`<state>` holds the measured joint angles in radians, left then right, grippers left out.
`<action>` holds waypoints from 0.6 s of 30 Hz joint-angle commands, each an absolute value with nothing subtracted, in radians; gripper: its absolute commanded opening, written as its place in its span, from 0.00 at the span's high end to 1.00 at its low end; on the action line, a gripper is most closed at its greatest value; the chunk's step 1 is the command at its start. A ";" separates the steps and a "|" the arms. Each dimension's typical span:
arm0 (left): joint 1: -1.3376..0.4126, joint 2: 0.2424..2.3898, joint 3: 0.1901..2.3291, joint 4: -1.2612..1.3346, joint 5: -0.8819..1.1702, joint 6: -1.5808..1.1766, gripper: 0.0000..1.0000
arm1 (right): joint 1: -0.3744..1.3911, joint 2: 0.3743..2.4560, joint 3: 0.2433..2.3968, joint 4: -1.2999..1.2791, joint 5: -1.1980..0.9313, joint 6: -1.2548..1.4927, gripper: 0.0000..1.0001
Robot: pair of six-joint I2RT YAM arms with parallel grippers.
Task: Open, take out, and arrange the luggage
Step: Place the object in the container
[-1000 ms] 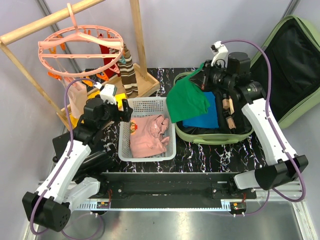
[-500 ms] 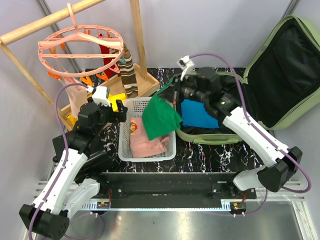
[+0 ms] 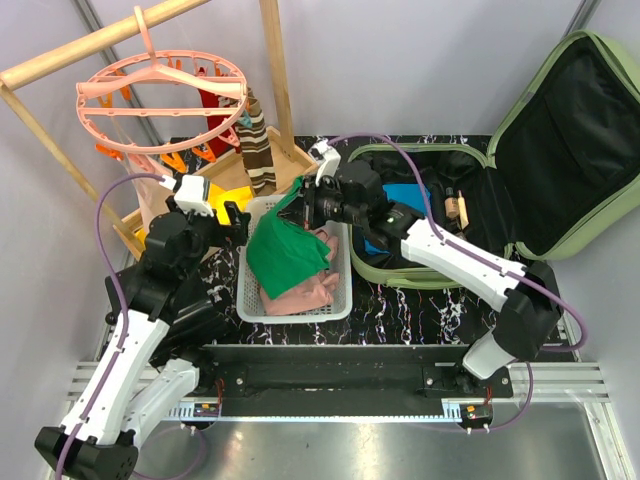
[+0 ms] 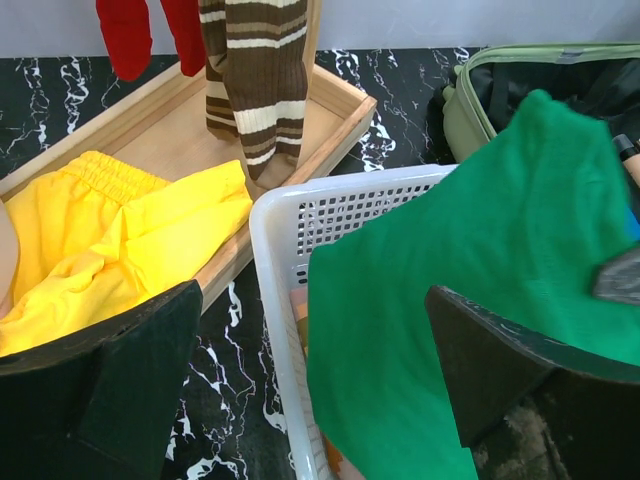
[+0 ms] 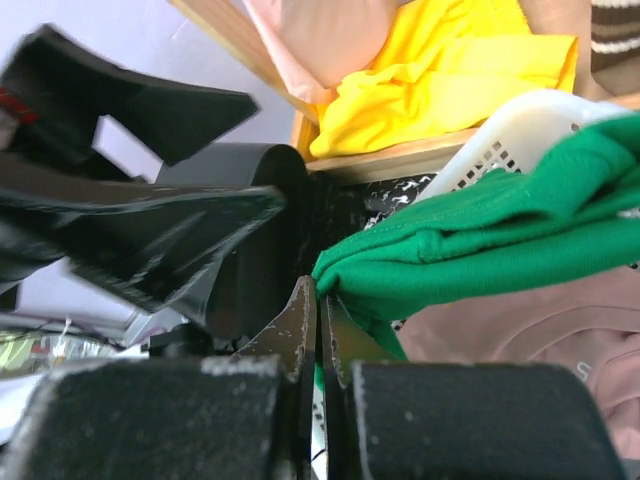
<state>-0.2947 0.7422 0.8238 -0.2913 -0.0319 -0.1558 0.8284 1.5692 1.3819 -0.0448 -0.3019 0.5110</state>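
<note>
The luggage (image 3: pixel 560 130), a large light-green suitcase, lies open at the right with its black-lined lid up against the wall. A blue garment (image 3: pixel 408 194) and small bottles (image 3: pixel 455 206) lie in its base. My right gripper (image 3: pixel 300 206) is shut on a corner of a green cloth (image 3: pixel 285 258), which hangs over the white basket (image 3: pixel 296 316) and the pink garment (image 3: pixel 310 288) inside it. In the right wrist view the jaws (image 5: pixel 320 295) pinch the green cloth (image 5: pixel 500 240). My left gripper (image 4: pixel 315 345) stands open beside the basket's left rim (image 4: pixel 280 300), holding nothing, with the green cloth (image 4: pixel 470 300) just ahead.
A wooden tray (image 3: pixel 295 165) behind the basket holds a yellow cloth (image 3: pixel 215 196). A brown striped sock (image 3: pixel 257 140) and a round pink clip hanger (image 3: pixel 160 95) hang from a wooden rack above it. The left arm's wrist is close to the right gripper.
The right arm has swung left from over the luggage, carrying the green cloth to above the basket. The left arm drew back slightly to the left, jaws still open.
</note>
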 commanded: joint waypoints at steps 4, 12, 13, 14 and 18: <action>-0.296 0.716 0.816 -0.259 -0.057 -0.153 0.01 | 0.848 1.592 1.293 0.159 -0.247 0.620 1.00; -0.296 0.718 0.816 -0.258 -0.051 -0.156 0.01 | 0.893 1.588 1.259 0.207 -0.206 0.676 1.00; -0.296 0.716 0.816 -0.259 -0.051 -0.156 0.01 | 0.896 1.586 1.262 0.213 -0.204 0.676 1.00; -0.296 0.718 0.815 -0.259 -0.051 -0.156 0.01 | 0.899 1.583 1.269 0.216 -0.199 0.686 1.00; -0.296 0.718 0.815 -0.261 -0.051 -0.156 0.01 | 0.905 1.583 1.272 0.242 -0.186 0.727 1.00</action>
<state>-0.2947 0.7322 0.8234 -0.2977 -0.0338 -0.1558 0.8932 1.6062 1.2320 0.1200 -0.2203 0.6704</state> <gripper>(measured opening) 0.987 0.011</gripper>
